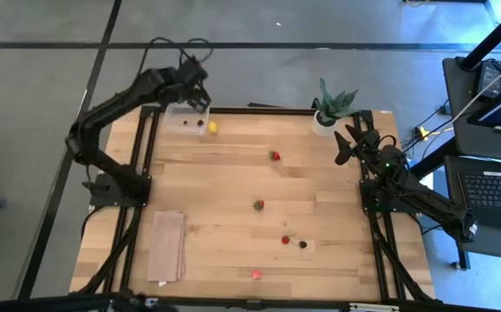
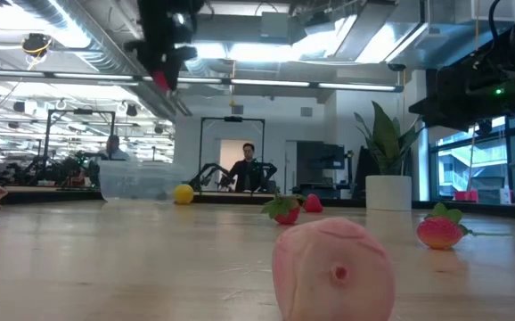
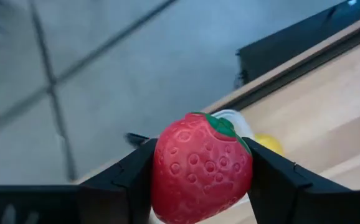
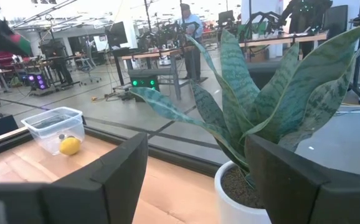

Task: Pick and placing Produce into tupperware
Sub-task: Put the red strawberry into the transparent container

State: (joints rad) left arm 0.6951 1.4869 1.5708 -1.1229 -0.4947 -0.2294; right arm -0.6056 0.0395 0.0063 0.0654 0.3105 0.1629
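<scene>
So the left gripper is hanging in the air right above the tupperware at the far left corner of the table, and its fingers are pinching a red strawberry between them. The wrist view is showing it nicely: the berry is sitting snug between both dark fingers, green cap pointing away from the camera. In the low view you can just make out a bit of red under the gripper, up high and well clear of the container.

The tupperware itself is sitting at the table's far edge with a dark berry showing in it, though I can't tell for sure from above whether it's inside the wall. A yellow lemon is lying just beside the container on the wood, on its right side.

The rest of the produce is lying scattered on the table: one strawberry toward the far middle, another one around the centre, a third nearer the front with a dark berry just beside it, and a pinkish piece right at the front edge.

The right gripper is waiting over the far right corner with its fingers spread wide and nothing between them, facing the snake plant in its white pot. A folded tan cloth is lying at the front left.
</scene>
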